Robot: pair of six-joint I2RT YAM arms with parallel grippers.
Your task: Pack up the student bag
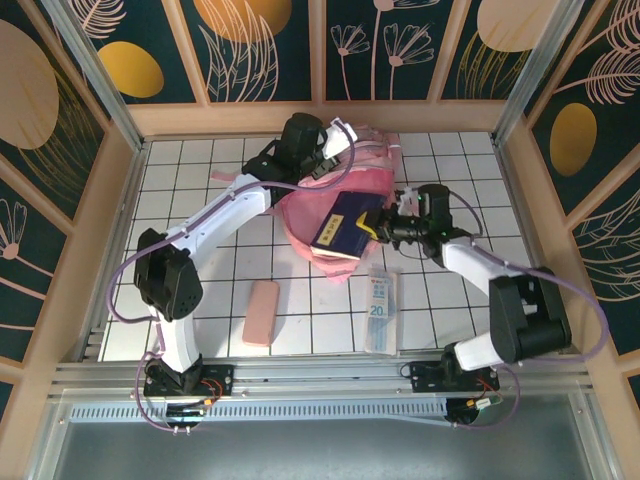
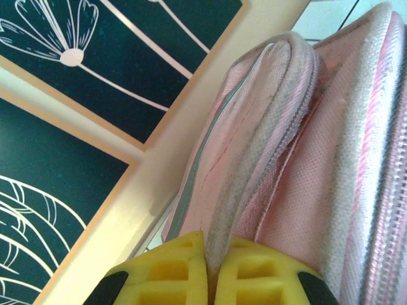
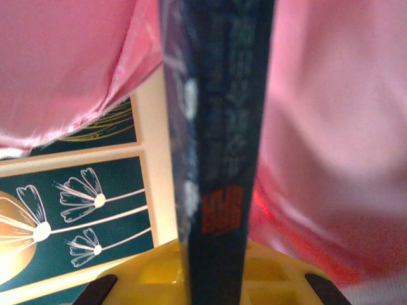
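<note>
Student bag sits at the far middle of the counter, its top end close to the far edge wall. It's slumped, so the axis is a rough read: the long axis runs far to near, leaning a bit toward the left at the near end.

Left hand is pinched fully closed on the bag's zipper rim at the far end. In the left wrist view the zip band runs straight up out of the yellow fingers, with the far wall panel just behind it, so there's very little room on that side.

Right hand comes in from the right edge, clamped nearly closed on a dark blue book. The book is held on edge and its spine points toward the hand. In the right wrist view there's pink fabric on both sides of it.

The left half of the counter is open apart from the left arm crossing it, part of the bag and the pencil case. The near strip has a pink pencil case left of centre and a clear pack right of centre, well apart from each other. The pack's far end is just beside the bag's near end. Raised wooden walls run along the left, far and right edges.
</note>
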